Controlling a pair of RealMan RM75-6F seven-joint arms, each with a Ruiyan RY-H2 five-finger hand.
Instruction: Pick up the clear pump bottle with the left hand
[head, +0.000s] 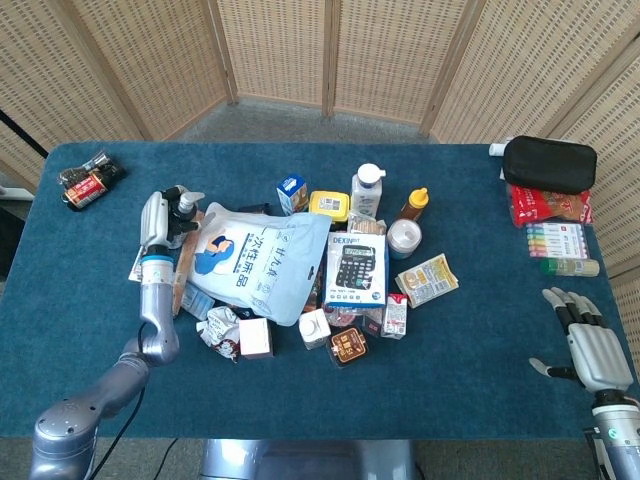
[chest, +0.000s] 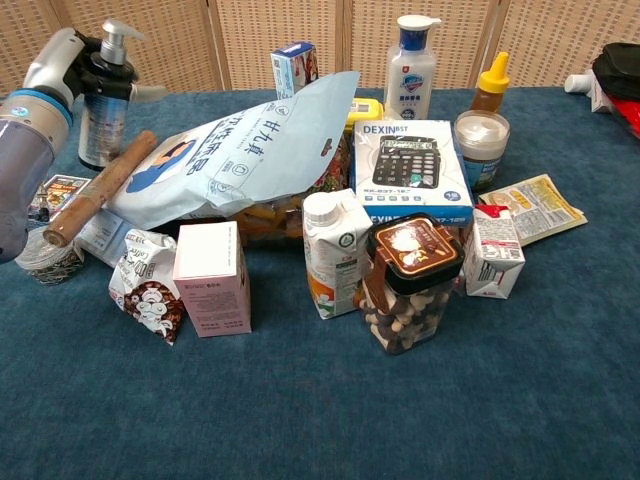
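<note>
The clear pump bottle (chest: 100, 130) with a dark neck and grey pump head stands at the left edge of the clutter, seen in the head view as bottle (head: 186, 204). My left hand (chest: 68, 66) wraps its fingers around the bottle's neck and upper body from the left; the head view shows this hand (head: 155, 216) pressed against the bottle. Whether the bottle's base touches the table I cannot tell. My right hand (head: 596, 352) hovers open near the table's front right corner, just in front of the green-capped tube, fingers spread and holding nothing.
A wooden roller (chest: 95, 190) and a white and blue bag (chest: 240, 140) lie right beside the bottle. A calculator box (head: 356, 268), cartons, a jar and a white pump bottle (chest: 413, 70) crowd the middle. A black pouch (head: 548, 163) and markers sit far right.
</note>
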